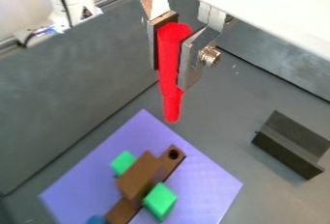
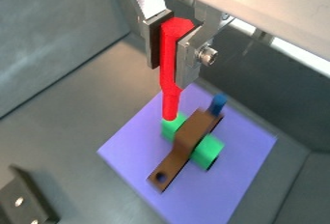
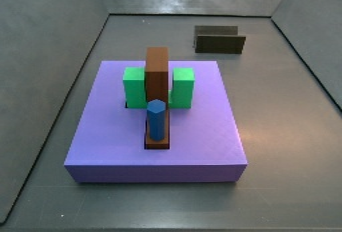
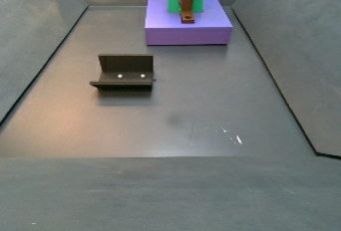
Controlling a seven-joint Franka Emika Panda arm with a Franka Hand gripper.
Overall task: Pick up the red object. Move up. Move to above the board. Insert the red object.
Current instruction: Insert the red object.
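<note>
The gripper (image 1: 177,46) is visible in both wrist views only; neither side view shows it. It hangs in the air above the purple slab (image 1: 213,184). Its two flat silver fingers (image 1: 202,56) are clamped on the upper end of the red stick (image 1: 173,69), one plate on each side of it. The dark pads press against the stick's sides with no visible gap.

The red stick hangs straight down from between the fingers. Most of its length projects below the fingertips, and its lower end is free, touching nothing. In a wrist view its tip (image 2: 169,105) lines up over the left green block (image 2: 173,127), just beside the brown bar (image 2: 184,146); the height of the tip above them cannot be told.

The brown bar lies flat along the middle of the purple slab (image 3: 201,141), with one green block (image 3: 183,86) against each long side. A blue peg (image 3: 156,120) stands upright at one end of the bar. A hole (image 2: 161,178) shows open at the other end.

The fixture (image 4: 124,72) stands on the grey floor (image 4: 173,125), well apart from the slab.
</note>
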